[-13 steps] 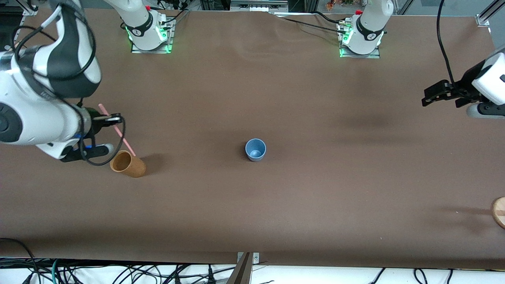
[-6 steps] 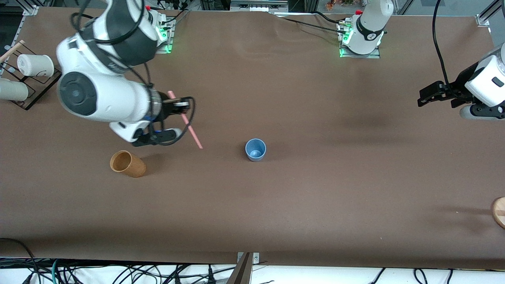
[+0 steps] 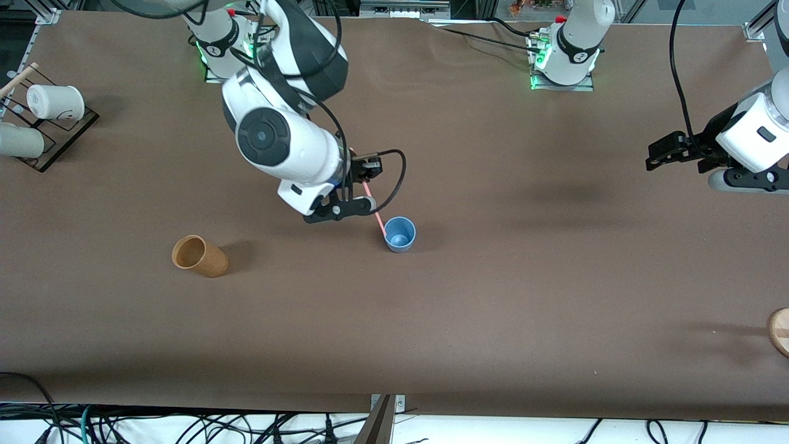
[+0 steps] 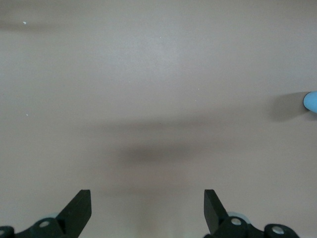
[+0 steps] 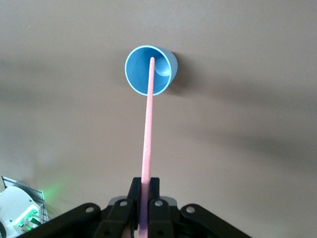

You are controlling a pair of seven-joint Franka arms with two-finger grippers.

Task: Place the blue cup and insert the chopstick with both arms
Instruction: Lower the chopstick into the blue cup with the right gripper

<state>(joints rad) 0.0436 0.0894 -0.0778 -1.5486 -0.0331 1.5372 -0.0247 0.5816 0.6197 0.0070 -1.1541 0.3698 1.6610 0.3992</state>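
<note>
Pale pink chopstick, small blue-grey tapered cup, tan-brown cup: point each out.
pale pink chopstick point(image 5: 147, 124), right wrist view, mid-shaft.
small blue-grey tapered cup point(image 3: 400, 245), front view, outer wall.
tan-brown cup point(image 3: 212, 262), front view, outer wall.

Tan-brown cup point(image 3: 199, 256) standing upright on the brown table point(image 3: 493, 308), toward the right arm's end, mouth open upward. White cup point(image 3: 55, 102) lying on a dark wire rack point(image 3: 61, 132) at the table edge. Round wooden piece point(image 3: 780, 331) at the left arm's end, cut off by frame. Cables point(image 3: 185, 428) along the near edge.
</note>
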